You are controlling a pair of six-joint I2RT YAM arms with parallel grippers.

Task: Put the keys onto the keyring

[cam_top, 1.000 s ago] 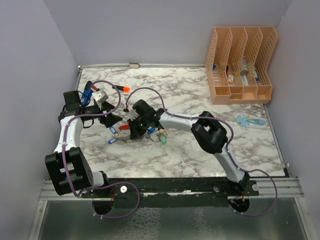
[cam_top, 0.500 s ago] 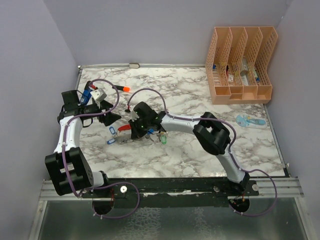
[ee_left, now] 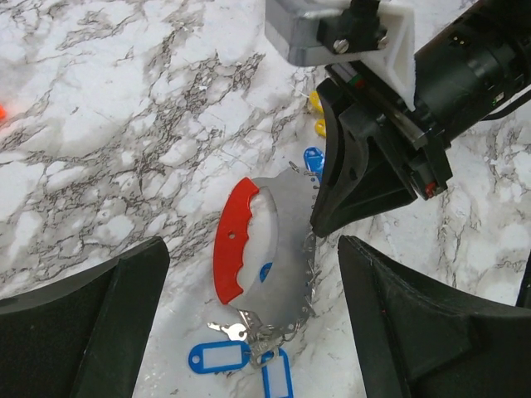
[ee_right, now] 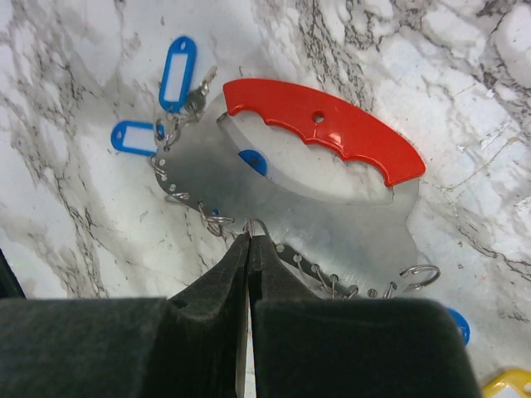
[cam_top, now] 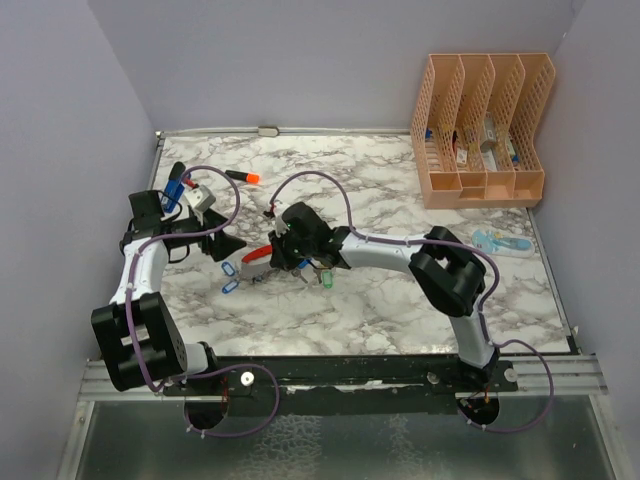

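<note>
Marble table with grey veins stands between pale lilac walls. At its far right corner there is a peach file rack, and an orange-capped marker lies at the far left.

The keyring lies on the table left of the middle, between the two arms. It is a flat silver plate with a red grip along one side, and many small wire loops hang on its toothed silver rim. In the top view the red grip is turned to the far side.

The right hand is clenched. Its two fingers are pressed together with the tips at the silver rim, and they pinch it at one small loop. The left wrist view shows the same black finger touching the toothed rim.

The left hand is released, its fingers spread wide. It hovers just to the left of the keyring and does not touch it.

Two keys with blue tags hang together on a small ring at one end of the keyring and rest on the table. Yellow keys lie near the right hand, at the keyring's other end. A green key lies on the table just beside the right arm
</note>
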